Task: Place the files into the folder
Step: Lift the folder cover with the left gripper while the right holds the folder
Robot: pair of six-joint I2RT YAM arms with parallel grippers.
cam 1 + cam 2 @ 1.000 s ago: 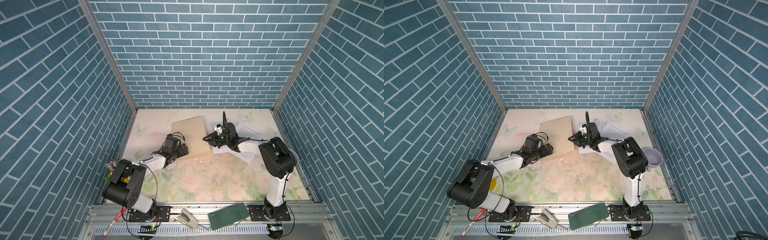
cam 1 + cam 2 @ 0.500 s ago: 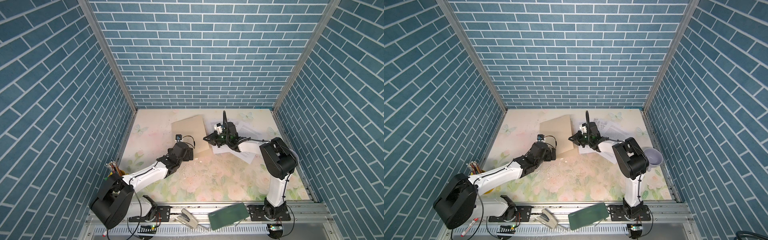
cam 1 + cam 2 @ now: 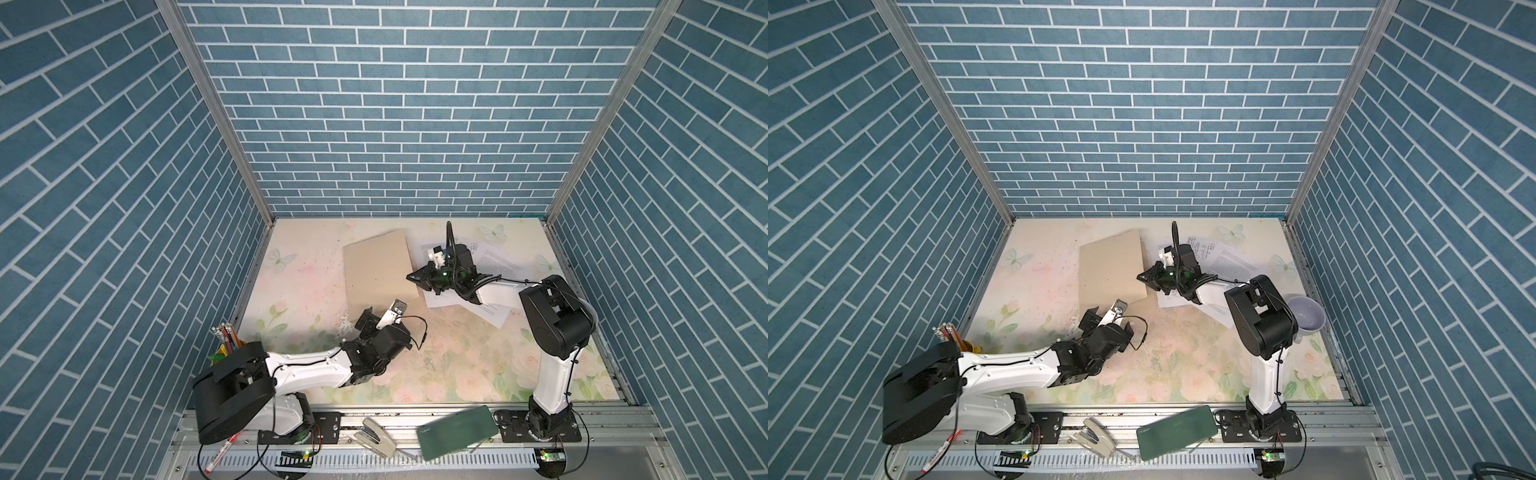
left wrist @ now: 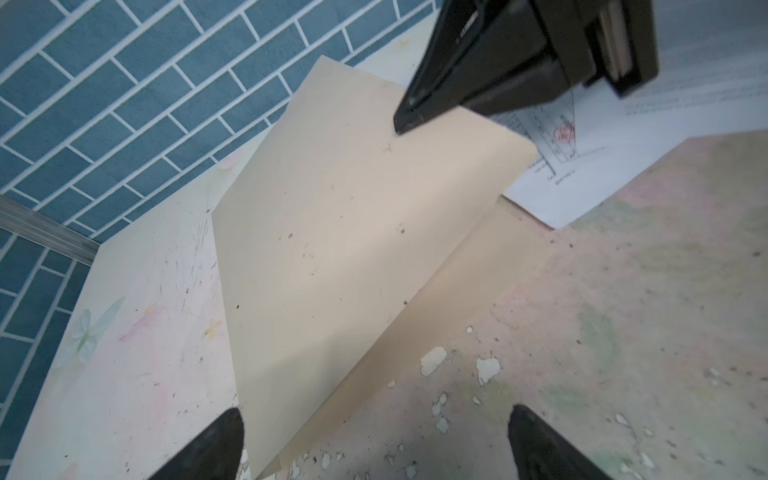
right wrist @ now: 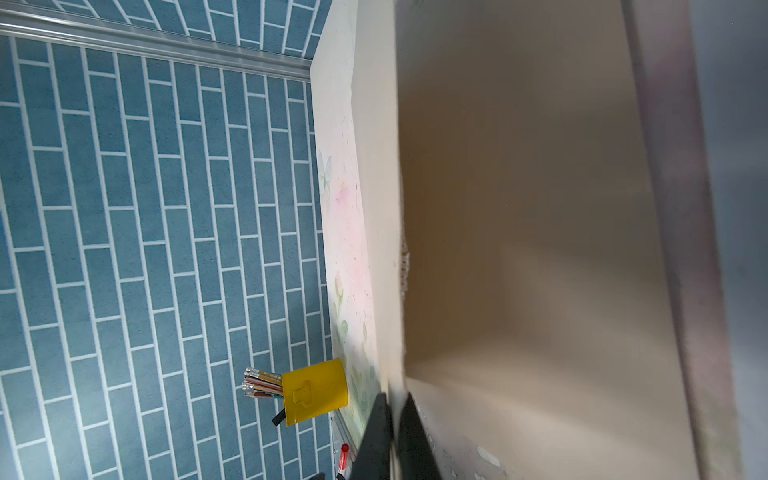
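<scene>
The right gripper (image 3: 416, 277) pinches the folder (image 3: 376, 270) cover at its 3 o'clock edge and holds it up, likely so papers can slide in. The files (image 3: 496, 262) lie just beside it at 3 o'clock, under that arm. The left gripper (image 3: 384, 323) hangs wide open at the folder's 6 o'clock, holding nothing.

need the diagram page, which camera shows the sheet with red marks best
The left wrist view: the sheet with red marks lies close up beside the folder, diagram lines and red scribble clear. In both top views it is tiny and partly under the right arm. The right wrist view misses it.
</scene>
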